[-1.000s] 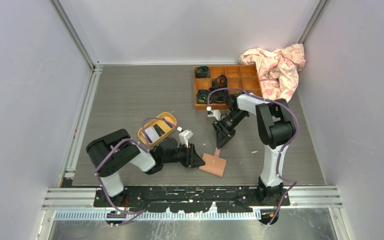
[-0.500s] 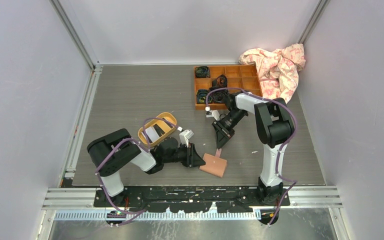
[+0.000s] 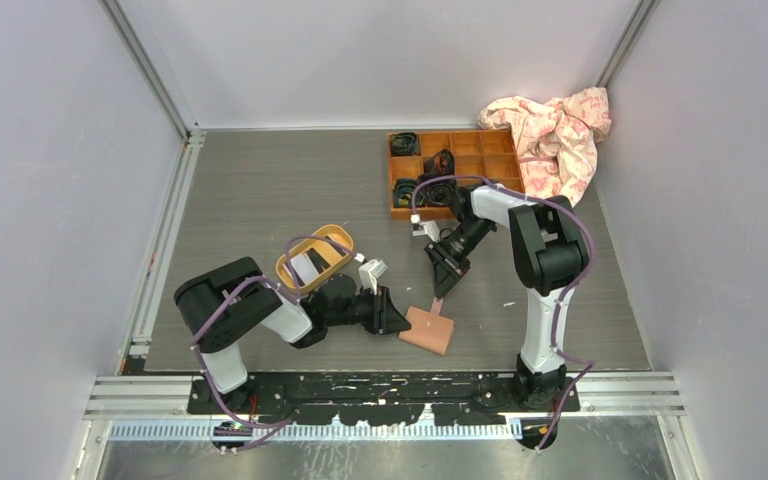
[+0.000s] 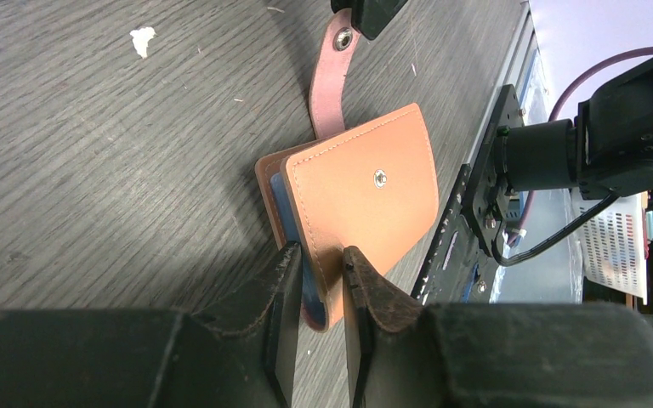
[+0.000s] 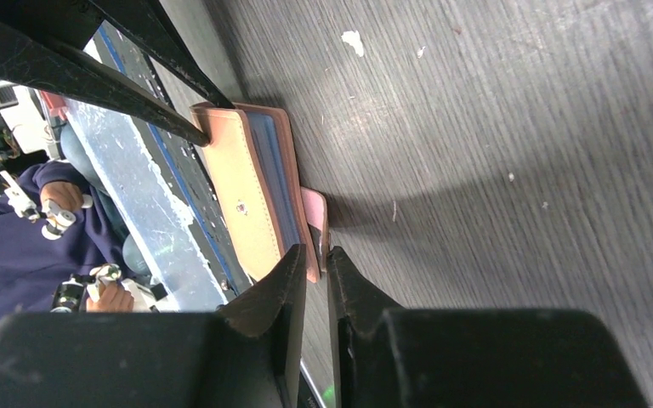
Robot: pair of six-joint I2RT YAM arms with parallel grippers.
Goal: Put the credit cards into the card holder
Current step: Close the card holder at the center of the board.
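The salmon-pink card holder [image 3: 428, 329] lies folded on the table near the front edge. My left gripper [image 3: 397, 322] is shut on its left edge; in the left wrist view the fingers pinch the card holder [image 4: 366, 191] and bluish pockets show inside. My right gripper [image 3: 438, 291] is shut on the snap tab [image 5: 315, 212], which sticks out of the card holder [image 5: 242, 200] toward the back. The tab [image 4: 332, 81] runs up to the right gripper's fingertips [image 4: 367, 12]. A white credit card [image 3: 306, 268] lies in the yellow tray.
The yellow oval tray [image 3: 332, 238] stands just behind my left arm. An orange-brown compartment box [image 3: 480, 145] with black items sits at the back right, beside a crumpled pink cloth [image 3: 558, 130]. The arms' black base rail [image 4: 485, 195] runs close in front of the card holder.
My right gripper has closed on the snap tab and shifted slightly back and left. The left gripper tightened a little on the card holder, which stays in place.
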